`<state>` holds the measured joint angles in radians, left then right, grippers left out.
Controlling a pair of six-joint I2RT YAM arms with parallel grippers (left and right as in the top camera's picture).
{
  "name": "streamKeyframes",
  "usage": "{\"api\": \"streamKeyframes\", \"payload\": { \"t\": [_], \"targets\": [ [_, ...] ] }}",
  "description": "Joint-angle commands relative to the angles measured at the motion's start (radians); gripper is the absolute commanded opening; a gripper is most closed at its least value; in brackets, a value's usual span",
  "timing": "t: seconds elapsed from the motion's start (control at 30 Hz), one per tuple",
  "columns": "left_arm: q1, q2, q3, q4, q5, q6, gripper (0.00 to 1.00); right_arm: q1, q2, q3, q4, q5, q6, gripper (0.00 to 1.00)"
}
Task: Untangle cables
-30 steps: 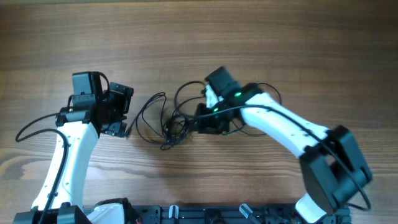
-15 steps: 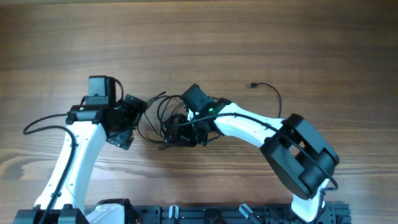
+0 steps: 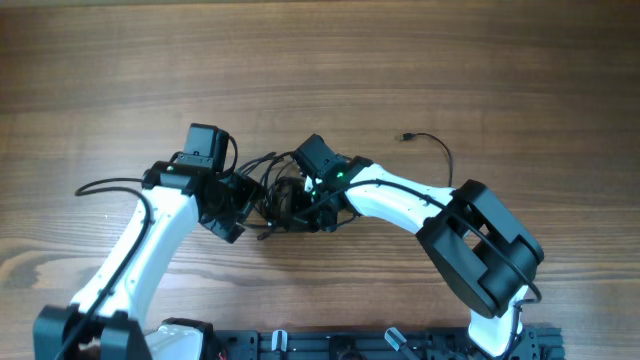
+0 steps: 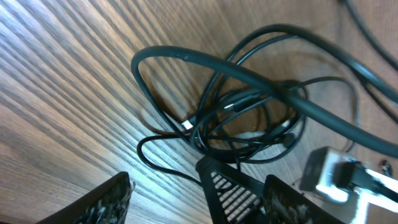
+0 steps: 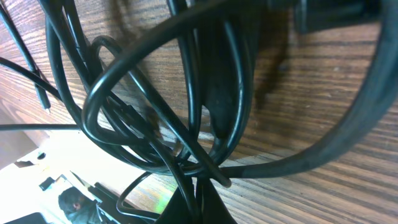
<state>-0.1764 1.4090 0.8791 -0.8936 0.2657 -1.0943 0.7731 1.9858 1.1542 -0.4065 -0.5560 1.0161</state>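
Note:
The cables are thin black cords bunched in a tangle on the wood table between my two grippers. One cord runs off to the right and ends in a small plug. My left gripper is open just left of the tangle, holding nothing. In the left wrist view its open fingers sit in front of the looped cables. My right gripper is at the tangle's right side. In the right wrist view its fingers are shut on strands of the cables.
The wood table stretches behind and to both sides of the arms. Thicker black arm cables loop near the left arm. A black rail runs along the front edge. Part of the right arm shows in the left wrist view.
My left arm has moved right until its gripper reaches the tangle. My right gripper moved left into the tangle, then stayed put. The plug end now lies free at the right.

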Motion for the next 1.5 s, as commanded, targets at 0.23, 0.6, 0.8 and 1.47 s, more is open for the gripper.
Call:
{"api": "streamKeyframes", "payload": {
  "t": [0.23,0.6,0.8,1.47],
  "targets": [
    [-0.025,0.278,0.003,0.144,0.01,-0.009,0.61,-0.021,0.016,-0.001,-0.006,-0.056,-0.066,0.04],
    [0.027,0.321,0.011,0.175,-0.159,0.068,0.04,-0.282,-0.255,-0.001,-0.253,-0.015,-0.403,0.04],
    [0.245,0.152,0.016,0.188,-0.114,0.151,0.04,-0.47,-0.594,-0.001,-0.493,0.506,-0.42,0.04],
    [0.426,-0.081,0.016,0.326,0.519,0.708,0.04,-0.67,-0.733,-0.001,-0.639,0.867,-0.164,0.63]
  ]
}}
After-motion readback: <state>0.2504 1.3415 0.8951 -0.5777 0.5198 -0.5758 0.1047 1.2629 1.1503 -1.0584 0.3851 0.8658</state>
